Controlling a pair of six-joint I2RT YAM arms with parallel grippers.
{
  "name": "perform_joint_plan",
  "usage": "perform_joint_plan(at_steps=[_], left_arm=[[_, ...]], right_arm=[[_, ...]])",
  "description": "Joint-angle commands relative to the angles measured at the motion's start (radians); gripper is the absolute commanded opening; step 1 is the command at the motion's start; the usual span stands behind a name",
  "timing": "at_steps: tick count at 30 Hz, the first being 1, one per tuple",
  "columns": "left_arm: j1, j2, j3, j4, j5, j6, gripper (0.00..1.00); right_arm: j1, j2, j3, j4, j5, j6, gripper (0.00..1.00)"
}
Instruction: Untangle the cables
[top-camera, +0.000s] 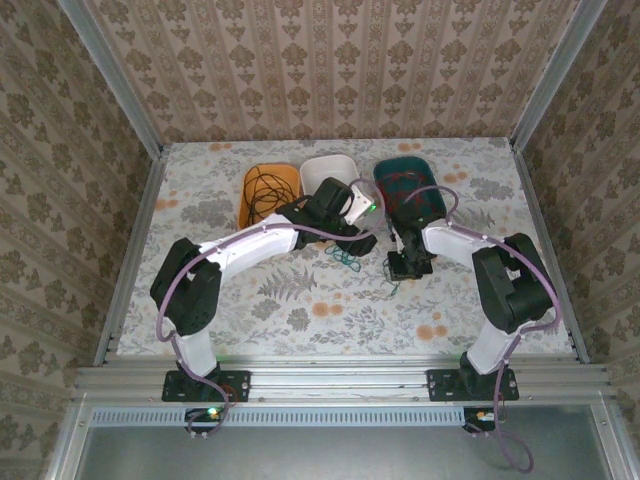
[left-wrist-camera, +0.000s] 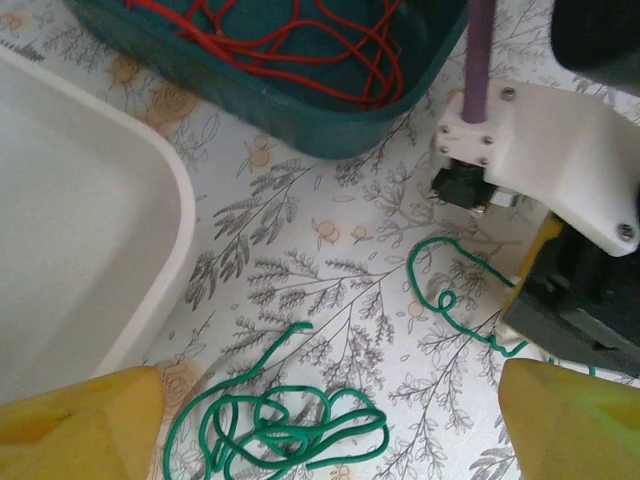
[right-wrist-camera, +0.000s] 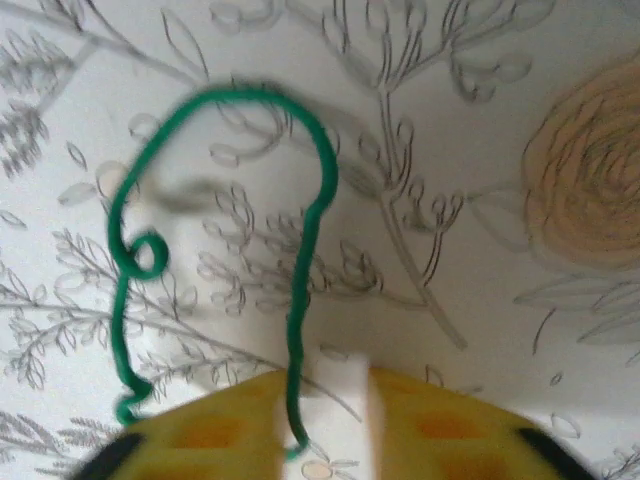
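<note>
Pinching now: right gripper (right-wrist-camera: 340, 420) nearly closed on the green cable (right-wrist-camera: 325, 165), which arches straight away from its fingertips (tiny curl on the return). Left gripper (left-wrist-camera: 325, 415) gapes wide over the green tangle (left-wrist-camera: 300, 432) on the table (left-wrist-camera: 330, 180).

Left tub (top-camera: 246, 200), middle tub (top-camera: 330, 160), right tub (left-wrist-camera: 320, 120) lined up along the table's (top-camera: 300, 300) far side, cables (top-camera: 265, 190) in the outer two, loose bunch (left-wrist-camera: 280, 425) just in front.
</note>
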Motion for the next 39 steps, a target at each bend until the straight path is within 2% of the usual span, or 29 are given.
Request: perform_joint_plan(at_steps=[1, 2, 8, 13, 19, 26, 28, 34, 39], left_arm=[[0.02, -0.034, 0.019, 0.049, 0.064, -0.034, 0.88], [0.025, -0.038, 0.017, 0.057, 0.071, -0.045, 0.88], [0.068, -0.061, -0.008, 0.144, 0.167, -0.13, 0.87], [0.093, -0.062, -0.022, 0.228, 0.278, -0.205, 0.85], [0.096, -0.063, -0.03, 0.262, 0.35, -0.22, 0.8], [0.096, -0.049, -0.032, 0.263, 0.393, -0.23, 0.69], [0.096, -0.044, -0.032, 0.265, 0.393, -0.231, 0.62], [0.099, -0.045, -0.048, 0.285, 0.373, -0.24, 0.21], [0.123, -0.078, -0.09, 0.297, 0.197, -0.284, 0.03]], right_arm=[[0.006, 0.009, 0.019, 0.005, -0.003, -0.007, 0.07], [0.007, -0.013, 0.009, 0.014, 0.0, -0.007, 0.0], [0.0, -0.195, -0.024, 0.071, -0.031, 0.008, 0.0], [-0.004, -0.296, -0.034, 0.191, -0.142, 0.017, 0.0], [-0.004, -0.385, -0.044, 0.301, -0.241, 0.035, 0.0], [-0.006, -0.436, -0.057, 0.392, -0.289, 0.086, 0.0], [-0.007, -0.437, -0.053, 0.397, -0.294, 0.096, 0.0], [-0.02, -0.45, -0.062, 0.413, -0.28, 0.129, 0.0], [-0.042, -0.463, -0.082, 0.395, -0.183, 0.162, 0.0]])
